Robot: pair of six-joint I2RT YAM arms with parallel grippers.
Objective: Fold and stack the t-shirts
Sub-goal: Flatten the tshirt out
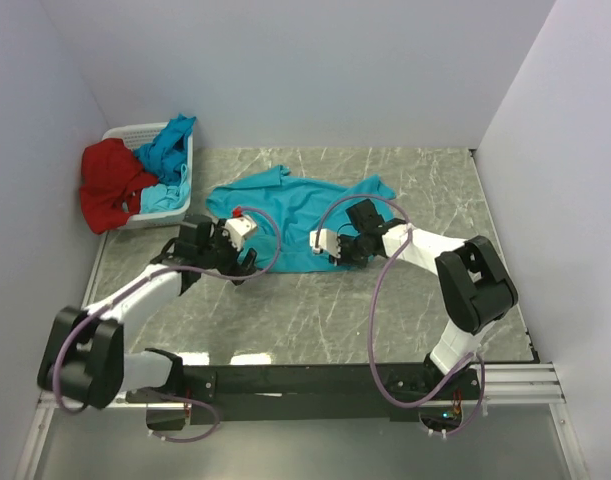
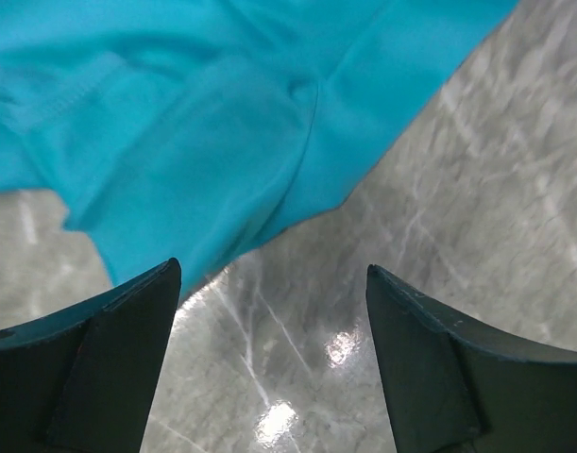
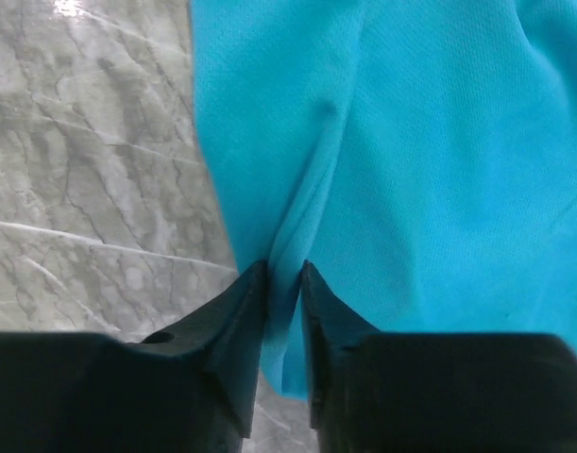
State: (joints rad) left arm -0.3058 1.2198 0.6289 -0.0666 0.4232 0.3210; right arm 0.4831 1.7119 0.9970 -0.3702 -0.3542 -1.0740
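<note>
One turquoise t-shirt (image 1: 300, 210) lies spread mid-frame on the table (image 1: 425, 190). The left gripper (image 2: 274, 283) gapes empty beside its lower-left edge. The right gripper (image 3: 283, 274) pinches a fold at its lower edge. Upper left, one basket (image 1: 125, 132) holds one red t-shirt (image 1: 110, 185) and turquoise cloth (image 1: 167, 150), count unclear.

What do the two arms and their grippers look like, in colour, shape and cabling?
Both the left arm and the right arm have white links between bulky black joints. A thin lilac cable loops loosely along each. The left gripper and the right gripper have dark, wedge-shaped fingers tapering to the tips. The left wrist carries a white block with a small red mark.
</note>
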